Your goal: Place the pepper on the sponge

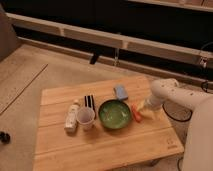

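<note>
- Pepper point(136, 113): right of centre on bench point(100, 145), apart from sponge point(120, 92); judged light, smooth, firm; best gripped mid-body.
- Gripper point(143, 106): beside pepper; opening cannot be told.

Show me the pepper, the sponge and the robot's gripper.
pepper point(136, 113): camera view, middle of its orange-red body.
sponge point(120, 92): camera view, centre of its blue-grey top.
gripper point(142, 107): camera view, its tip, low over the table just right of the pepper.
</note>
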`<state>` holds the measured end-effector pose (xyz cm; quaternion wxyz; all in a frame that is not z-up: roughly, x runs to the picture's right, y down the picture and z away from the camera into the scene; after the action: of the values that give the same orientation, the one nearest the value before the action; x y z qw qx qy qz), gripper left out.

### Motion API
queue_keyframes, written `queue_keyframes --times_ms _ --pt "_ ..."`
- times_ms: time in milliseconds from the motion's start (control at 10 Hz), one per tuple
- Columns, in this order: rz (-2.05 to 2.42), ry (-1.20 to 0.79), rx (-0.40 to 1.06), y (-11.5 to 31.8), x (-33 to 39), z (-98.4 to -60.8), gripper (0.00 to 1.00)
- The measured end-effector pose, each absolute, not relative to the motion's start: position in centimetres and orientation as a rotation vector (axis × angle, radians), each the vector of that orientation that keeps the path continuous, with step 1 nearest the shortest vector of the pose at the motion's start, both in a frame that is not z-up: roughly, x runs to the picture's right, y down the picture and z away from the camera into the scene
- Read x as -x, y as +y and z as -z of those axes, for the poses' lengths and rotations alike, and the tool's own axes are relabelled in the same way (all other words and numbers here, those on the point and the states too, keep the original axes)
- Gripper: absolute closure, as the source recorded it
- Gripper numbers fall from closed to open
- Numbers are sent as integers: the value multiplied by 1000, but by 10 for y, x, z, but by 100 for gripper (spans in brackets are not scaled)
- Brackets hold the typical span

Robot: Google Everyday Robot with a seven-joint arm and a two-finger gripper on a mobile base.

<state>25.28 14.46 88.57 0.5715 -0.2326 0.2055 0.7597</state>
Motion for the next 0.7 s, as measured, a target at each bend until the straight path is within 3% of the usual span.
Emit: queue_keyframes --times_ms 700 --pt "-1715 467 569 136 -230 -894 35"
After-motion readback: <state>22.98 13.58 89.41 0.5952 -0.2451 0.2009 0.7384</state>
